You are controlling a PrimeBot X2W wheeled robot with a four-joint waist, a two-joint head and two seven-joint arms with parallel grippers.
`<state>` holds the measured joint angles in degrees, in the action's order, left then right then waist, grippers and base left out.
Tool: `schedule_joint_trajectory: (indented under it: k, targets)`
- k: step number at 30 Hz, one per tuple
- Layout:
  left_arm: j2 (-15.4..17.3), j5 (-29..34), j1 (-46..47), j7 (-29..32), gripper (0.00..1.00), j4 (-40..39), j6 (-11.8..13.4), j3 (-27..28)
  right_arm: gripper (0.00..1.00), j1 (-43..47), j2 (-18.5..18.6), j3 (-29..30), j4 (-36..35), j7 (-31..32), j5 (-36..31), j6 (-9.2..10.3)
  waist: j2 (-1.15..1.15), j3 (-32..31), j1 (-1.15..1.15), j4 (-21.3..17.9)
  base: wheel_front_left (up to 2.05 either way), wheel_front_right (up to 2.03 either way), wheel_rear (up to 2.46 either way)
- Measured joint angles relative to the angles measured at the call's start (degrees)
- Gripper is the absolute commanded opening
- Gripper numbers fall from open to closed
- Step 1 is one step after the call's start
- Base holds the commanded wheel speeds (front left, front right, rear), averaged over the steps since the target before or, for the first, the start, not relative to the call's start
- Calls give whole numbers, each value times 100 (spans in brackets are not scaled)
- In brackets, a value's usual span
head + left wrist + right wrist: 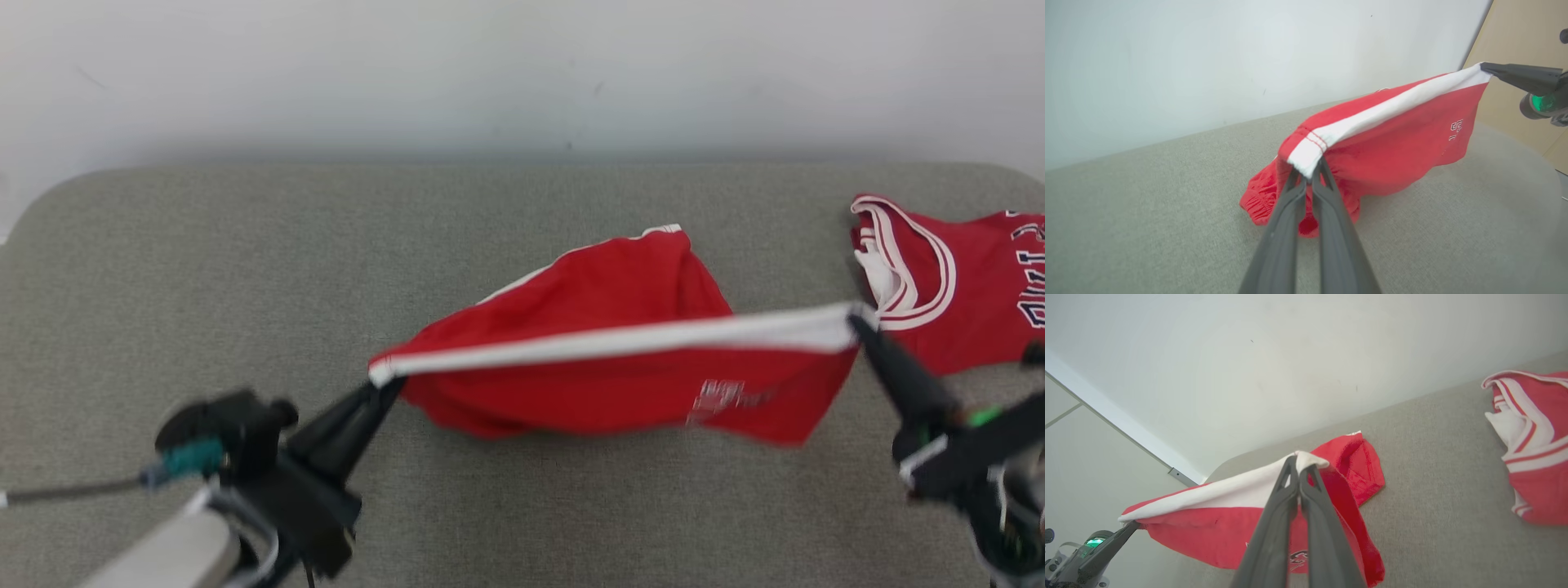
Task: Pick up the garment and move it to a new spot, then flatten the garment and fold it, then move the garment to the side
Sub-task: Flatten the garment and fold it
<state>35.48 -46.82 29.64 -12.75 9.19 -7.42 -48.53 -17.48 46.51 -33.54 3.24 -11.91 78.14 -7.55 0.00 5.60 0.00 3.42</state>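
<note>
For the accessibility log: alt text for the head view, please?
Red shorts are held taut by the ends of their white stripe over a grey table, the left gripper at lower left, the right gripper at right. A red jersey lies at the table's right edge, a white wall behind.

Jersey (980, 318) cut by right edge; garment (604, 286) logo (722, 398) blurred
</note>
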Motion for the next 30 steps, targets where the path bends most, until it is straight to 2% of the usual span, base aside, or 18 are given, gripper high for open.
schedule_joint_trajectory:
  k: [6,7,9,13,18,25,30]
  targets:
    - [357,-353,2238,777,0,-241,-9,-509,0,-2142,-330,172,608,537,-266,0,0,421,1,-77,0,0,0]
    - [357,-353,2238,777,0,-241,-9,-509,0,-2142,-330,172,608,537,-266,0,0,421,1,-77,0,0,0]
    - [454,-513,3070,992,0,-231,-9,-658,0,-2944,-482,229,892,714,-355,0,0,617,1,-103,0,0,0]
    - [555,-896,4708,1289,0,66,-10,-866,0,-4576,-839,328,1635,967,-559,0,1,1056,2,-166,0,0,0]
    - [485,-1317,6315,1358,0,644,-10,-1105,0,-6361,-1301,417,2617,1053,-737,0,1,1619,2,-285,0,0,0]
    - [267,-1953,7741,1132,0,1138,-10,-1301,0,-7946,-1639,279,3493,1191,-1024,0,1,2240,1,-512,0,0,0]
    - [109,-2231,8080,969,0,1400,-10,-1679,0,-8294,-1728,73,3950,1128,-1167,1,2,2487,2,-685,0,0,0]
